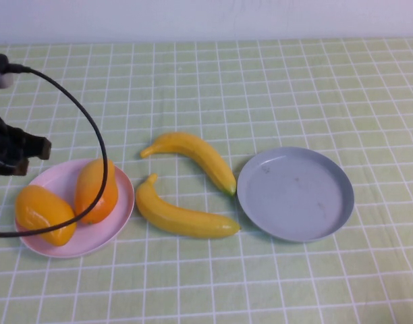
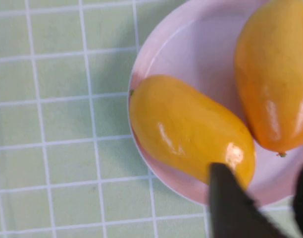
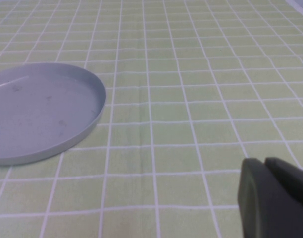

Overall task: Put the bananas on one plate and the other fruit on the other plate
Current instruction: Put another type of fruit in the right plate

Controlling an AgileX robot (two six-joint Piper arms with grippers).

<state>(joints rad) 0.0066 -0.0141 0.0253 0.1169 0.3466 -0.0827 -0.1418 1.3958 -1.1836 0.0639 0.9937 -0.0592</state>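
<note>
Two orange mango-like fruits (image 1: 95, 190) (image 1: 44, 213) lie on the pale pink plate (image 1: 122, 209) at the left. In the left wrist view they show as one fruit (image 2: 191, 131) and another (image 2: 275, 74) on the pink plate (image 2: 191, 44). Two yellow bananas (image 1: 193, 156) (image 1: 179, 214) lie on the cloth between the plates. The grey-blue plate (image 1: 295, 194) at the right holds nothing and also shows in the right wrist view (image 3: 37, 111). My left gripper (image 1: 30, 156) (image 2: 263, 203) hovers open and empty over the pink plate's far-left edge. My right gripper (image 3: 263, 166) is shut and empty, off to the grey plate's side and out of the high view.
A black cable (image 1: 92, 135) from the left arm loops over the pink plate and its fruits. The table wears a green checked cloth (image 1: 274, 88), bare at the back and front. A white wall edges the far side.
</note>
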